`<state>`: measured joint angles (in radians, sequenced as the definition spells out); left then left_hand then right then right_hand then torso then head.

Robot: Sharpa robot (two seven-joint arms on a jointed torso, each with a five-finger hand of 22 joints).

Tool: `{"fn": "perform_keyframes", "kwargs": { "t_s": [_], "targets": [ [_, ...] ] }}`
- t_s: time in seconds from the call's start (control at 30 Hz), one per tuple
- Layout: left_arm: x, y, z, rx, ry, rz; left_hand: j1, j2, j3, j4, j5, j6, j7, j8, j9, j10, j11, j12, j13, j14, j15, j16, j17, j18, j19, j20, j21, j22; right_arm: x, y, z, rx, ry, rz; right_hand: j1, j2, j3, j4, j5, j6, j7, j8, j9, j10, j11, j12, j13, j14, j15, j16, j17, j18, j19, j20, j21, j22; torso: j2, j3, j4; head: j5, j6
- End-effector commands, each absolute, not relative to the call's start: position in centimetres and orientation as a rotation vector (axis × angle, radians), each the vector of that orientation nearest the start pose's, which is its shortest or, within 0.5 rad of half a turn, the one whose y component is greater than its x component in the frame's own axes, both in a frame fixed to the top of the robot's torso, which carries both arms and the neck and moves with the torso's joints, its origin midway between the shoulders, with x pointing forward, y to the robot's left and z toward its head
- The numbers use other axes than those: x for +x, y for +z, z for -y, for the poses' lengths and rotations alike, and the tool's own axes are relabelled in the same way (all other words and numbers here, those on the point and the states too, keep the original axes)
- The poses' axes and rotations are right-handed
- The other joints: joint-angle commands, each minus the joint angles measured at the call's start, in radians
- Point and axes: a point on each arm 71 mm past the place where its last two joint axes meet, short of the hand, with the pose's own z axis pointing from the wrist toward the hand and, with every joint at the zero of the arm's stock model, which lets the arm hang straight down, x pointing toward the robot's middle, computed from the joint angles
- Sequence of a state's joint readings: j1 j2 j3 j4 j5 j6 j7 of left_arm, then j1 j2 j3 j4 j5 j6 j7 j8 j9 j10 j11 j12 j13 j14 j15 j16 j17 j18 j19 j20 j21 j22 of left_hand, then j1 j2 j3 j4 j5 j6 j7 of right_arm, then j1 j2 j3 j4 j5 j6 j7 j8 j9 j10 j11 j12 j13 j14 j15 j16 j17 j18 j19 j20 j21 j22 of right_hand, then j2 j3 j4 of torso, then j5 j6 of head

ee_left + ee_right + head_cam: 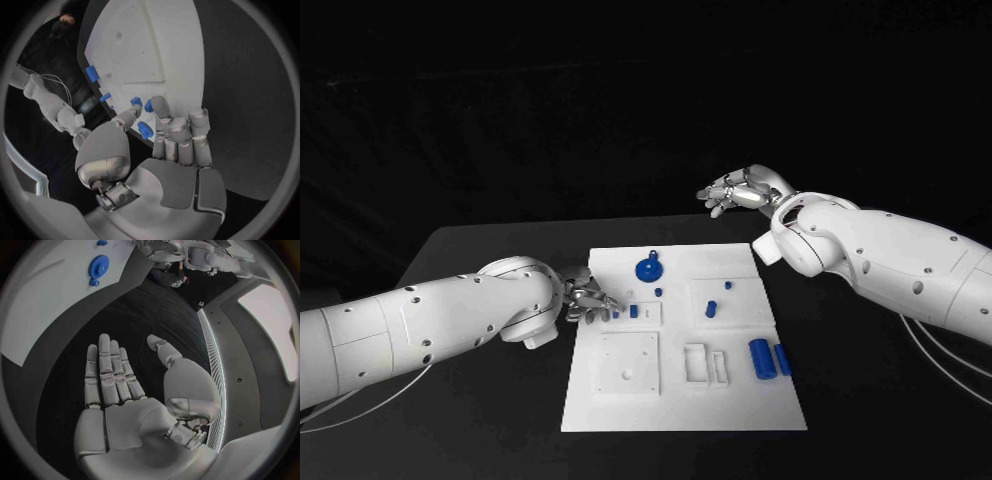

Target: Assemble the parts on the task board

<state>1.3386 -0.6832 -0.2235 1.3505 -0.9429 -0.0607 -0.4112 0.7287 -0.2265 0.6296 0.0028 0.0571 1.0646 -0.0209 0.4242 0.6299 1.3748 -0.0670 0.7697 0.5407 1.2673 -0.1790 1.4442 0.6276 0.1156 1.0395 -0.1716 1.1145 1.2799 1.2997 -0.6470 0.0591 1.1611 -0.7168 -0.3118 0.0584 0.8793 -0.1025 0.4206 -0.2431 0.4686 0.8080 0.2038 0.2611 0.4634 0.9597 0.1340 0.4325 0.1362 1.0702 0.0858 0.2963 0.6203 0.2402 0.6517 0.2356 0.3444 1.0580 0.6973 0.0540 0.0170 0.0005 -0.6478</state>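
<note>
The white task board (733, 405) lies in the middle of the black table. My left hand (593, 300) is at the board's left edge, fingers curled; in the left wrist view the left hand (169, 137) holds nothing. Two small blue parts (633, 311) stand right by its fingertips. A blue gear (648, 269) sits near the board's far edge, also seen as the gear (98, 267) from the right wrist. My right hand (740, 190) is raised beyond the board's far right corner, fingers straight, holding nothing.
Two blue cylinders (764, 358) lie side by side at the board's right. Small blue pegs (710, 308) stand in the raised white block on the right. White raised blocks (630, 362) take up the board's near half. Black table surrounds the board.
</note>
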Motion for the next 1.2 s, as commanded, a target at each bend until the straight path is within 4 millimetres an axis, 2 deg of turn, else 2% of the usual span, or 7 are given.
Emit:
{"fn": "perform_keyframes", "kwargs": {
  "t_s": [0.03, 0.5, 0.6, 0.7, 0.83, 0.9, 1.2],
  "targets": [
    [51.4, -22.2, -19.4, -0.358, -0.503, -2.176, 0.002, -0.012, -0.001, 0.013, -0.004, -0.091, 0.075, -0.006, -0.007, 0.000, 0.008, -0.008, -0.004, -0.002, 0.010, -0.005, -0.003, -0.001, -0.005, -0.091, -0.007, -0.002, 57.5, -12.0, 21.4, 0.549, 1.011, -1.528, -0.007, -0.003, -0.002, 0.002, 0.006, -0.007, 0.001, 0.005, -0.002, 0.002, 0.006, 0.003, -0.001, -0.001, 0.008, -0.004, -0.001, 0.017, -0.001, 0.004, -0.006, 0.001, 0.000, 0.0004, 0.0005, -0.001, 0.001],
    [52.3, -19.8, -19.8, -0.500, -0.682, -2.011, 0.050, -0.026, -0.016, 0.036, -0.006, -0.139, 0.089, -0.001, 0.010, -0.072, 0.022, -0.056, -0.036, -0.038, 0.024, -0.062, -0.031, -0.006, -0.041, -0.075, -0.037, -0.016, 57.5, -12.1, 21.6, 0.551, 1.008, -1.528, -0.007, -0.003, -0.002, 0.002, 0.007, -0.008, 0.001, 0.005, -0.002, 0.002, 0.007, 0.003, -0.003, -0.001, 0.008, -0.005, -0.001, 0.018, -0.002, 0.004, -0.006, 0.001, -0.001, 0.0020, 0.0004, -0.002, 0.010],
    [52.6, -18.9, -19.4, -0.510, -0.780, -1.920, 0.114, -0.004, -0.018, -0.012, 0.000, -0.146, 0.099, 0.002, 0.014, -0.124, 0.034, -0.085, -0.051, -0.082, 0.037, -0.104, -0.049, -0.017, -0.085, -0.061, -0.067, -0.024, 57.6, -12.1, 21.6, 0.552, 1.006, -1.527, -0.007, -0.002, -0.002, 0.002, 0.007, -0.008, 0.001, 0.005, -0.002, 0.002, 0.007, 0.003, -0.003, -0.001, 0.008, -0.005, -0.001, 0.018, -0.002, 0.004, -0.006, 0.001, -0.001, 0.0019, 0.0004, -0.002, 0.013],
    [52.7, -18.4, -18.9, -0.483, -0.833, -1.857, 0.236, 0.035, -0.015, -0.132, 0.098, -0.156, 0.117, 0.000, 0.013, -0.182, 0.055, -0.119, -0.070, -0.137, 0.059, -0.151, -0.068, -0.040, -0.141, -0.039, -0.104, -0.033, 57.6, -12.1, 21.6, 0.552, 1.006, -1.528, -0.007, -0.002, -0.002, 0.002, 0.007, -0.008, 0.001, 0.005, -0.002, 0.002, 0.007, 0.003, -0.003, -0.001, 0.008, -0.005, -0.001, 0.018, -0.002, 0.004, -0.006, 0.002, 0.000, 0.0018, -0.0001, -0.003, 0.015],
    [52.8, -17.7, -18.1, -0.388, -0.875, -1.784, 0.270, 0.058, -0.028, -0.186, 0.134, -0.167, 0.128, -0.012, 0.000, -0.205, 0.068, -0.138, -0.083, -0.159, 0.071, -0.174, -0.078, -0.053, -0.163, -0.028, -0.126, -0.041, 57.6, -12.1, 21.7, 0.553, 1.005, -1.528, -0.007, -0.002, -0.002, 0.002, 0.007, -0.008, 0.001, 0.005, -0.002, 0.002, 0.007, 0.004, -0.003, -0.001, 0.008, -0.005, -0.001, 0.018, -0.002, 0.004, -0.006, 0.002, 0.000, 0.0020, -0.0004, -0.002, 0.017],
    [53.0, -17.4, -17.7, -0.326, -0.870, -1.759, 0.339, 0.063, -0.008, -0.252, 0.164, -0.172, 0.140, -0.018, -0.010, -0.246, 0.082, -0.173, -0.102, -0.190, 0.086, -0.204, -0.090, -0.061, -0.189, -0.018, -0.148, -0.048, 57.7, -12.1, 21.6, 0.553, 1.006, -1.527, -0.007, -0.002, -0.002, 0.002, 0.007, -0.008, 0.001, 0.005, -0.002, 0.002, 0.007, 0.004, -0.004, -0.001, 0.008, -0.005, -0.001, 0.018, -0.002, 0.004, -0.006, 0.002, 0.000, 0.0024, -0.0006, -0.002, 0.019],
    [53.2, -16.7, -14.6, -0.009, -0.828, -1.680, 0.441, 0.051, 0.006, -0.291, 0.122, -0.188, 0.164, -0.066, -0.064, -0.291, 0.127, -0.334, -0.194, -0.195, 0.125, -0.226, -0.096, -0.056, -0.199, 0.017, -0.165, -0.046, 57.7, -12.2, 21.4, 0.551, 1.010, -1.529, -0.007, -0.002, -0.002, 0.002, 0.007, -0.008, 0.001, 0.005, -0.003, 0.002, 0.007, 0.004, -0.004, -0.001, 0.008, -0.005, -0.001, 0.018, -0.002, 0.004, -0.006, 0.002, 0.000, 0.0024, -0.0011, -0.002, 0.023]
  ]
}}
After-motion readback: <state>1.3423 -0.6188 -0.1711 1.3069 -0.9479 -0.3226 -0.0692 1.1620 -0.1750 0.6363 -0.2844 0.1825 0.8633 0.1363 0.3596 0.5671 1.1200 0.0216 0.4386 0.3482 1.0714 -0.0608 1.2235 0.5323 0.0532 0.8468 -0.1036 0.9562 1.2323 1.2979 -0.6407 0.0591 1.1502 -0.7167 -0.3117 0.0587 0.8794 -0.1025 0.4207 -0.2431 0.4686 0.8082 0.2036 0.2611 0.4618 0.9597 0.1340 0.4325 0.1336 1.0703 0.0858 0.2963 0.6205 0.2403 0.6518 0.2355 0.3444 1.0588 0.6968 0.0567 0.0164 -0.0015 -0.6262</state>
